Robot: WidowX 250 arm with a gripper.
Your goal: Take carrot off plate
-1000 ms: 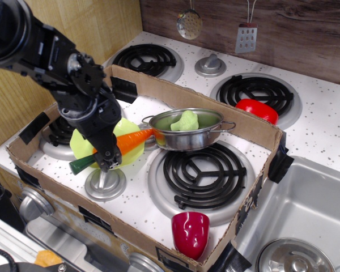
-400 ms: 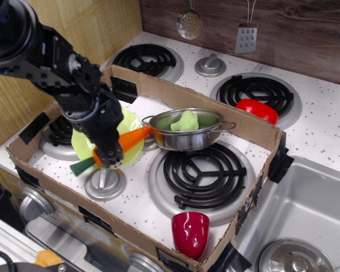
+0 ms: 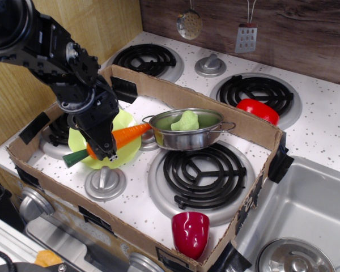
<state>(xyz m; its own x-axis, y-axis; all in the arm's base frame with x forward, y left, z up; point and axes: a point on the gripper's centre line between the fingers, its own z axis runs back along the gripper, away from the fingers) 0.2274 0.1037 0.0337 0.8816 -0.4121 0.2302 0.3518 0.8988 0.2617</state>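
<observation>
The orange carrot (image 3: 129,135) with its dark green stem (image 3: 75,158) lies tilted across the lime-green plate (image 3: 127,152), tip pointing at the steel pot. My black gripper (image 3: 105,152) comes down from the upper left and is shut on the carrot near its stem end. The carrot still rests on the plate. The plate sits at the left of the cardboard-walled stove top; the arm hides part of it.
A steel pot (image 3: 188,130) with a pale green lump (image 3: 187,120) stands right of the plate. A silver knob (image 3: 104,180) lies just in front of the plate. A red cup (image 3: 190,232) is at the front, a red toy (image 3: 256,110) beyond the cardboard wall (image 3: 215,107).
My gripper, shut on the carrot, has moved only slightly. The carrot's stem end has shifted with it.
</observation>
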